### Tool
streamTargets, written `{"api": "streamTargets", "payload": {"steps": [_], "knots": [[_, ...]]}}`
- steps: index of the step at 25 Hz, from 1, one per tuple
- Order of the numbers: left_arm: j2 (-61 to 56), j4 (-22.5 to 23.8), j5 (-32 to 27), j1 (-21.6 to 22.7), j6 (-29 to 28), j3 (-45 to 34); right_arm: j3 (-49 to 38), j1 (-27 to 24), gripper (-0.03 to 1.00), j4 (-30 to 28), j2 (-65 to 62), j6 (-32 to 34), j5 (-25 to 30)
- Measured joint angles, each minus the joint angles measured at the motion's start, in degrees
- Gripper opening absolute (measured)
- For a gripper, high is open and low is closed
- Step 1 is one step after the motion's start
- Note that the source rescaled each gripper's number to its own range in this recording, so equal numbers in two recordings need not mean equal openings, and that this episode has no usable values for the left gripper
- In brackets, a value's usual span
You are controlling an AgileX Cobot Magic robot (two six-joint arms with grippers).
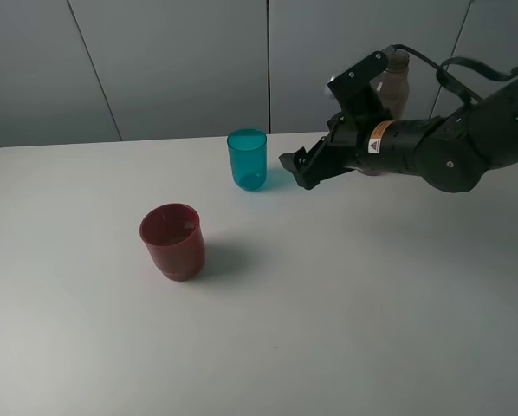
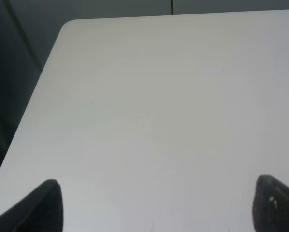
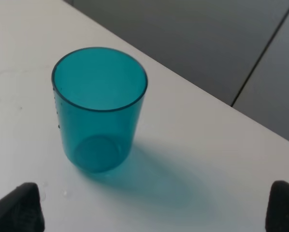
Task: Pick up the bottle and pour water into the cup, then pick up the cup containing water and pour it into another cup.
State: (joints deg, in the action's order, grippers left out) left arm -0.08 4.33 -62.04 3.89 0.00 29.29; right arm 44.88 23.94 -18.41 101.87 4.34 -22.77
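Observation:
The cup (image 1: 247,159), a translucent teal tumbler, stands upright near the table's back edge. My right gripper (image 1: 294,169) hovers just to its right, open, with nothing between its fingers. In the right wrist view the cup (image 3: 98,108) stands ahead of the gripper (image 3: 151,208), apart from both fingertips (image 3: 19,208). Another cup (image 1: 172,241), squat and dark red, stands upright left of centre, nearer the front. The bottle (image 1: 396,74) stands behind the right arm, and only its neck and shoulder show. My left gripper (image 2: 159,208) is open over bare tabletop.
The white table (image 1: 372,303) fills most of the exterior view, and grey wall panels (image 1: 172,61) rise behind its back edge. In the left wrist view the table's edge (image 2: 36,96) and a rounded corner lie well ahead of the left gripper.

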Motion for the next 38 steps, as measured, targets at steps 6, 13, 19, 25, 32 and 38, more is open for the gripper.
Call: {"api": "streamTargets", "payload": {"steps": [6,13,19,25,32,38], "knots": [[0.00,0.00,0.00,0.00,0.00,0.00,-0.08,0.00,0.99,0.25,-20.29,4.33,25.42],[0.00,0.00,0.00,0.00,0.00,0.00,-0.13,0.00,0.99,8.40,-45.41,1.32,51.88],[0.00,0.00,0.00,0.00,0.00,0.00,-0.13,0.00,0.99,10.86,-62.65,-3.39,75.97],[0.00,0.00,0.00,0.00,0.00,0.00,-2.74,0.00,0.99,17.23,-76.46,-8.50,91.37],[0.00,0.00,0.00,0.00,0.00,0.00,-11.10,0.00,0.99,19.57,-94.24,-8.85,92.80],[0.00,0.00,0.00,0.00,0.00,0.00,-13.79,0.00,0.99,22.29,-101.63,-8.70,90.89]]}}
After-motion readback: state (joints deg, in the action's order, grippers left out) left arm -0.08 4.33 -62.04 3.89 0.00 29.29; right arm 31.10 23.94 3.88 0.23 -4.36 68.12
